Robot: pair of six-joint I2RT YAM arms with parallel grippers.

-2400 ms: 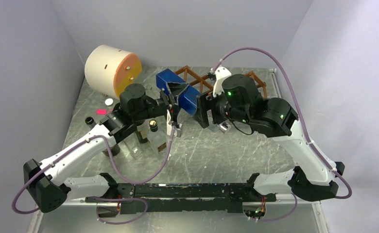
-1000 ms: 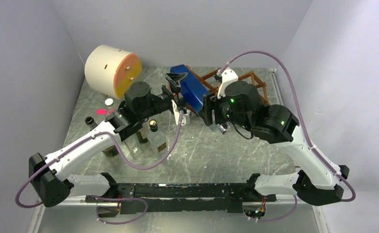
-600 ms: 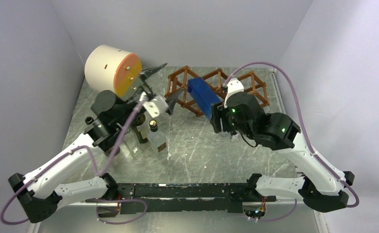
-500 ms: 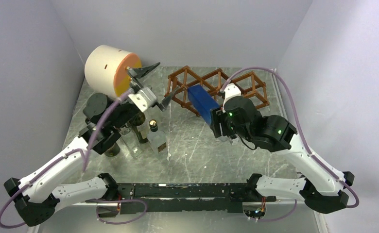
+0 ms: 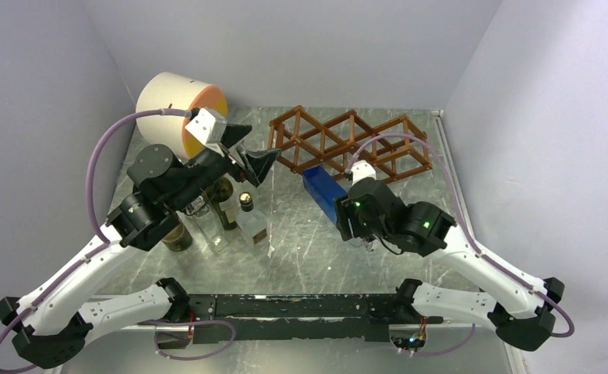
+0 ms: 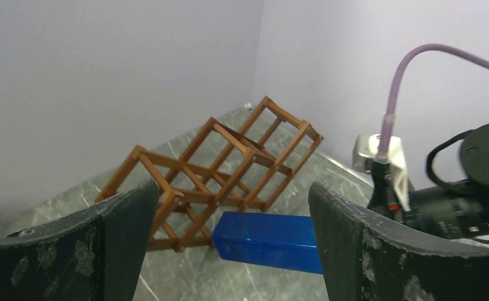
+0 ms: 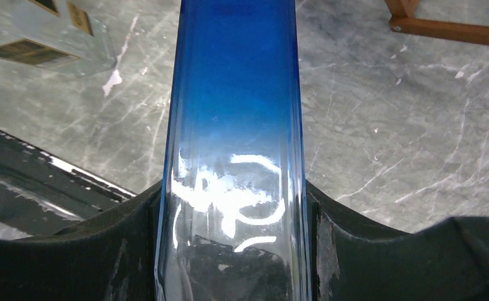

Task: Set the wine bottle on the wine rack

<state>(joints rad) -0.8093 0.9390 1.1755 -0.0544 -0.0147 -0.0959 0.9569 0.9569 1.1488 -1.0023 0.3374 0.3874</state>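
The wine bottle (image 5: 322, 193) is blue glass with flat sides. My right gripper (image 5: 349, 224) is shut on its near end and holds it tilted, far end down, just in front of the wine rack (image 5: 348, 142). In the right wrist view the bottle (image 7: 234, 94) runs straight out between my fingers (image 7: 355, 241). The reddish-brown lattice rack stands at the back of the table, and no bottle lies in its cells. My left gripper (image 5: 251, 160) is open and empty, raised to the left of the rack. Its view shows the rack (image 6: 217, 164) and the bottle (image 6: 268, 241) between its fingers (image 6: 380, 251).
A cream-and-orange cylinder (image 5: 176, 107) lies at the back left. Several upright bottles (image 5: 248, 220) stand under my left arm; one clear bottle shows in the right wrist view (image 7: 41, 37). A rack corner (image 7: 449, 26) shows there too. Walls close three sides.
My left gripper has come away from the bottle's far end and swung back to the left, open. My right gripper has drawn the bottle back and down, out in front of the rack.
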